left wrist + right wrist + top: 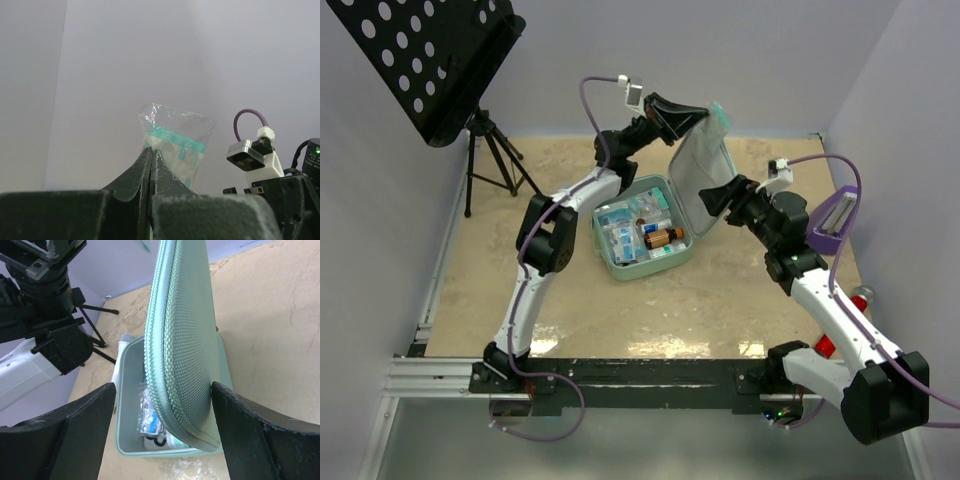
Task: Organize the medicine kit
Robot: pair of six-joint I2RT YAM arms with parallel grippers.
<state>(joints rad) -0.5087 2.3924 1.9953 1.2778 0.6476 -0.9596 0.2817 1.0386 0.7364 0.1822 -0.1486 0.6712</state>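
Two claws are working here, and the step in hand, as I judge it, is getting one more packet into the case while its lid is standing up.

My left gripper point(151, 150) is pinching fully closed on the side edge of a clear packet point(177, 145) with green print, holding it high in the air, above the top edge of the lid point(185, 330). My right gripper point(712, 198) is standing wide open, one finger on each side of that raised lid; it is gripping nothing. Daylight is showing on the inner side, and I cannot tell whether the outer finger is brushing the lid's mesh face.

The medicine kit point(612, 262) is lying open near the middle of the table point(720, 300), its tray facing my left arm and already carrying small packets and an amber bottle point(662, 237). A purple wedge point(832, 222) is sitting well apart at the right edge.

Next, I am thinking the left arm needs to bring the packet down on the tray side of the lid and let go over a gap among the contents. The right fingers should be steadying the lid so it is not dropping shut on the way.
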